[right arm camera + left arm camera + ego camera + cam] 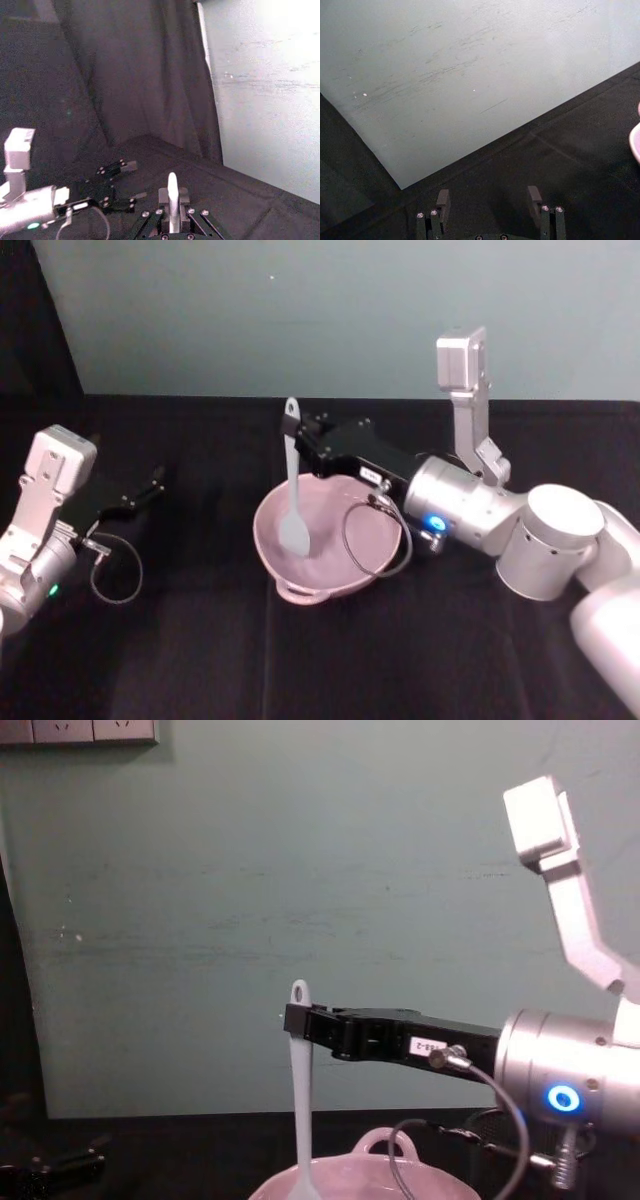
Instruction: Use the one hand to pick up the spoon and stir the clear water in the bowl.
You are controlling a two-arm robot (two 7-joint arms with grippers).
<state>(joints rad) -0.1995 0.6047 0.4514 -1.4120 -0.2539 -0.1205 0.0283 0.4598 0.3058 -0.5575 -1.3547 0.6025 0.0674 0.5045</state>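
The robot's right gripper [297,432] reaches in from the right above the black-draped table [200,660], its slim black fingers clamped on the white spoon [293,495] high on the handle, just under the end with the hole. The spoon stands close to upright, its flat rounded blade down inside the pale pink bowl [262,540], left of the bowl's middle; whether the blade touches the bottom cannot be told. The water cannot be made out against the glossy inside of the bowl. The bowl sits near the middle of the table with its small loop handle [300,592] turned toward the robot. A black cable [378,545] from the right wrist loops over the bowl's right rim, and a blue ring [435,523] glows on the silver wrist. From the chest, the right gripper [295,1020] is level across the pale green wall [200,920], with the spoon [300,1090] dropping straight from it into the bowl [345,1185]. In the right wrist view the spoon handle [172,189] stands between that gripper's fingers [172,202]. The left gripper [140,492] lies low over the table at the left, well apart from the bowl, and in its own wrist view its fingers [442,200] stand apart with nothing between them.
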